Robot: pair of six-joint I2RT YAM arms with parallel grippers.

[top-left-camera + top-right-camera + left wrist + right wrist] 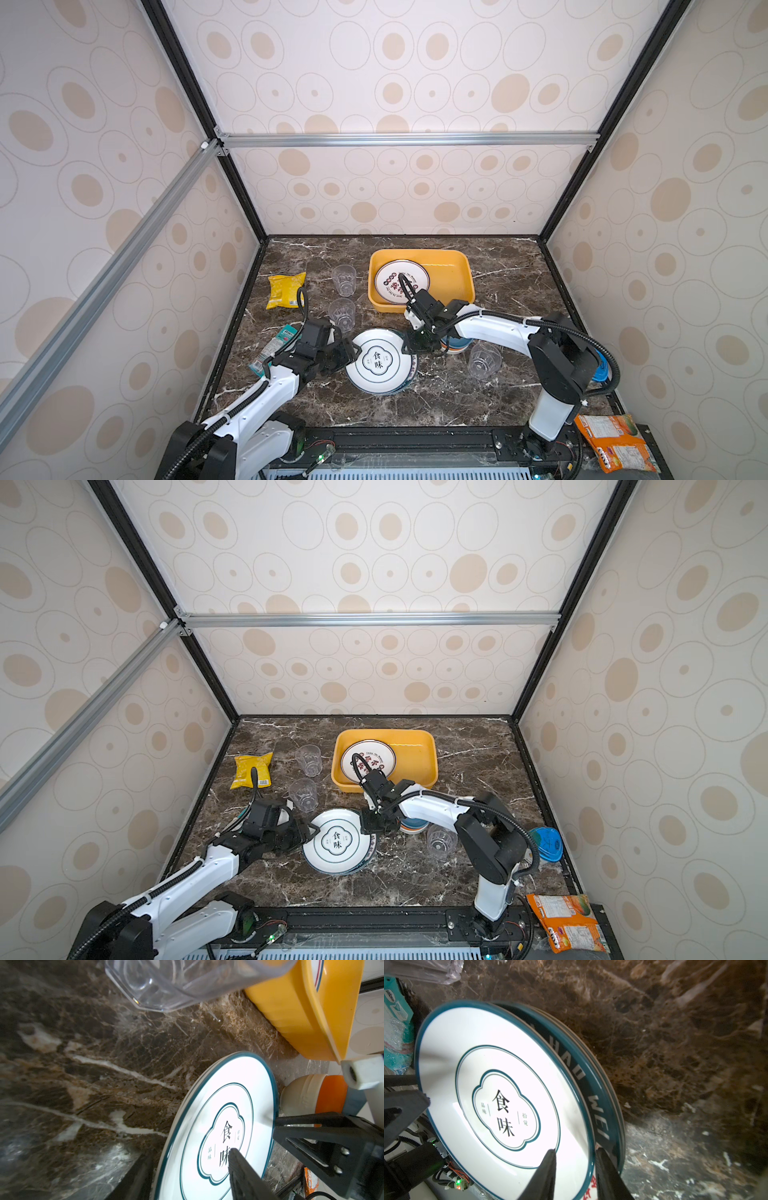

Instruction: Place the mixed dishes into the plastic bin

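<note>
While one plate (401,280) lies in the bin (415,252) | top plate (378,359) of stack (410,376) on bench (457,399) just before bin | right pincer (575,1152) grips its rim, left pincer (354,348) open astride it | cups (343,279), bowls (307,1095) not yet in

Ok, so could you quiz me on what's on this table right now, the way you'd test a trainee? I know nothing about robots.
1. True or false: the yellow bin is empty.
2. How many clear cups stand outside the bin?
3. The left pincer and the right pincer both reach the rim of which thing? A) the snack bag B) the top stacked plate C) a cup

Key
1. False: a printed plate lies in it.
2. Three.
3. B: they sit at opposite edges of it.
</note>
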